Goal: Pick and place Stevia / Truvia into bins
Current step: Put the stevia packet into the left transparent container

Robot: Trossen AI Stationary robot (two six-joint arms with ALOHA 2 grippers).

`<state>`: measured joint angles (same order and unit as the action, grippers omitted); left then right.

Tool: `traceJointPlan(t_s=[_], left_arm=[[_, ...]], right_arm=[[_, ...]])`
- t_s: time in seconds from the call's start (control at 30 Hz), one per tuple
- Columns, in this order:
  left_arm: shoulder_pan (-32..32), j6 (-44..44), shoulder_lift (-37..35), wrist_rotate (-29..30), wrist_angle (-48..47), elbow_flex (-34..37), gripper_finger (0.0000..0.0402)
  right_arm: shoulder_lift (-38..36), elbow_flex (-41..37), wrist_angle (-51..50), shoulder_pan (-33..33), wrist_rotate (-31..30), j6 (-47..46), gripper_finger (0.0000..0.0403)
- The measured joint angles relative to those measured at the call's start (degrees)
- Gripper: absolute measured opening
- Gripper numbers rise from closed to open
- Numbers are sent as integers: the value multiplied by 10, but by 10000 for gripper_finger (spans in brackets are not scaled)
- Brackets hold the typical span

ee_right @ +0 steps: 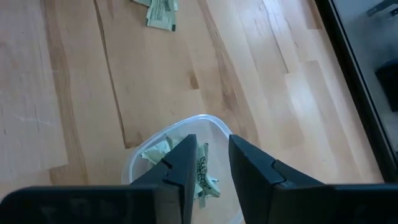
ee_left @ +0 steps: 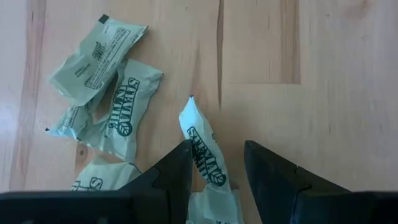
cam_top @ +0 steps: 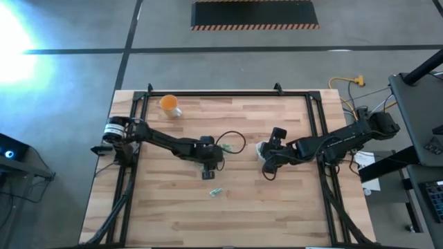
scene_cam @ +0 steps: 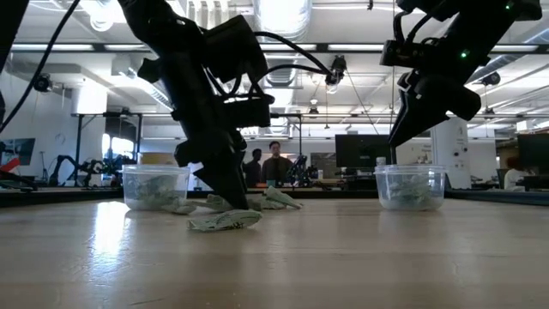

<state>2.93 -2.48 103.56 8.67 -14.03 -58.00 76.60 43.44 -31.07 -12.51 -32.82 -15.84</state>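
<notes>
Only the left wrist view carries readable print — "STEVIA" in dark green capitals, with a leaf mark, runs along one pale green sachet [ee_left: 127, 112] and along another sachet [ee_left: 205, 155] lying between the left gripper's fingers. A third sachet [ee_left: 96, 53] bears fine print — too small to read.

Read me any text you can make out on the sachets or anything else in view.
"STEVIA": on the sachet between the left gripper fingers.
"STEVIA": on the sachet beside it.
Fine print on the top sachet: too small to read.
Sachets in the bin, below the right gripper: print unreadable.
</notes>
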Motion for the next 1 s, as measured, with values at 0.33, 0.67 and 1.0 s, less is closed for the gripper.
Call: traceJointPlan(t_s=[0.33,0.67,1.0], left_arm=[[-2,4,-4,4,0,-2,69],[-2,14,-5,32,-1,-10,8],[6,13,-66,82,-14,-9,8]], right_arm=[[0,0,0,0,0,0,78],[0,-1,0,0,0,0,71],[0,-1,0,0,0,0,73]])
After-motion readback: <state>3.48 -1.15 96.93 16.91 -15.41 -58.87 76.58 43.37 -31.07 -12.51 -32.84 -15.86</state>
